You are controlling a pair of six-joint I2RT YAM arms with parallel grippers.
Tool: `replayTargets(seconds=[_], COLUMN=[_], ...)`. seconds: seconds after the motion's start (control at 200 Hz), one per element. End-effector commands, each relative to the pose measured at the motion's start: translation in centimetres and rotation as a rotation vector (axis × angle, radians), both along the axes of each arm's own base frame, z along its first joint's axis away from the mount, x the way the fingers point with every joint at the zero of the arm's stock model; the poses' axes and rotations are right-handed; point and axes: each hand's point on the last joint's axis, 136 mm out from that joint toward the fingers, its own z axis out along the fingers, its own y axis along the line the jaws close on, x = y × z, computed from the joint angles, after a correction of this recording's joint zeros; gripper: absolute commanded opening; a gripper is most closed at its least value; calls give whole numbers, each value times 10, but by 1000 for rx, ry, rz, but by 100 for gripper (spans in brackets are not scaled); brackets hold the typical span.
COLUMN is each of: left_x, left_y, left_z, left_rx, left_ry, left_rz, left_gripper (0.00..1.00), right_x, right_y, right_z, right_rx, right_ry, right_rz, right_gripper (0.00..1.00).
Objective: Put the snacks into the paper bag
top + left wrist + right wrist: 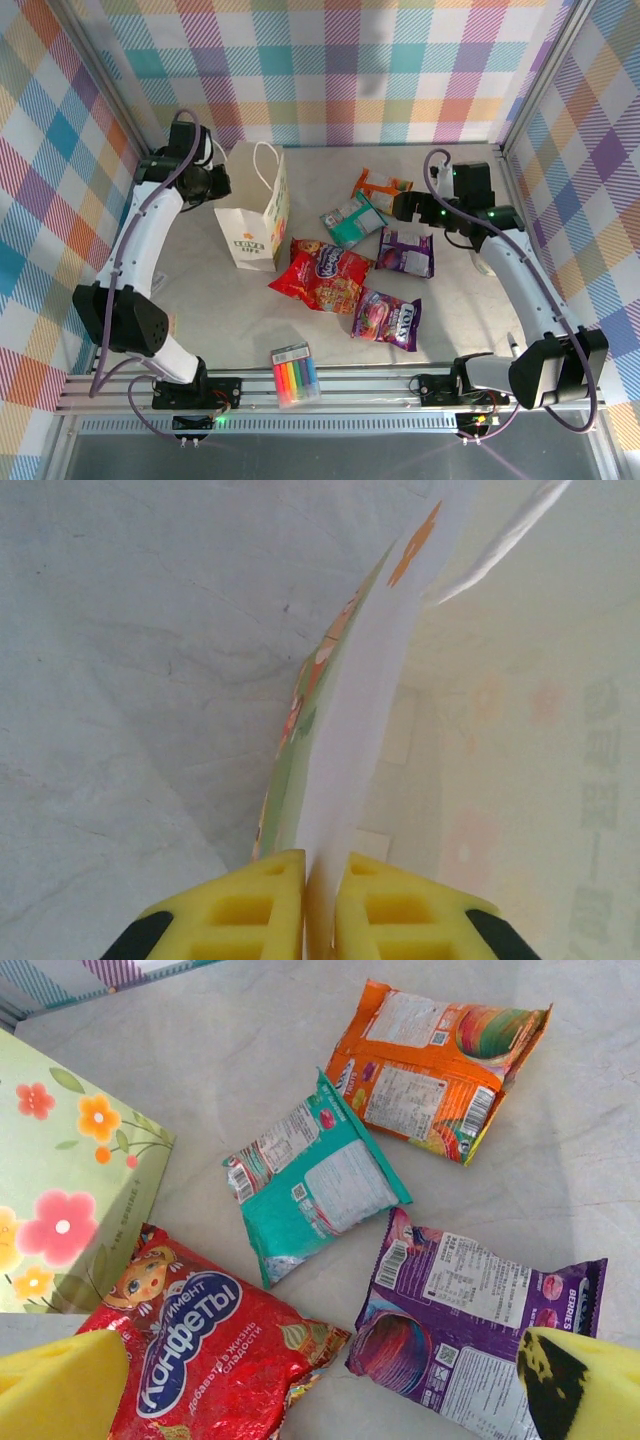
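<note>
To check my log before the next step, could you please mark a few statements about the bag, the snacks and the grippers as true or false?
1. The left gripper pinches the paper bag's wall. True.
2. The red packet is inside the bag. False: it lies on the table beside the bag.
3. The right gripper is open, holding nothing. True.
4. The marker pack lies behind the bag. False: it lies at the near edge, between the arm bases.
</note>
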Motion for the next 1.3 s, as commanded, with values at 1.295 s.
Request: replayTargets(seconds=[1.295], left_x=[-50], left_y=[-6], left_z=[-3], left_rx=[16], left_ry=[32], left_rz=[3], left_gripper=[36], right_x=[-14], right_y=[2], right_z=[-6], right_rx=[-25], right_ry=[-1], right_rz=[51], right_gripper=[100])
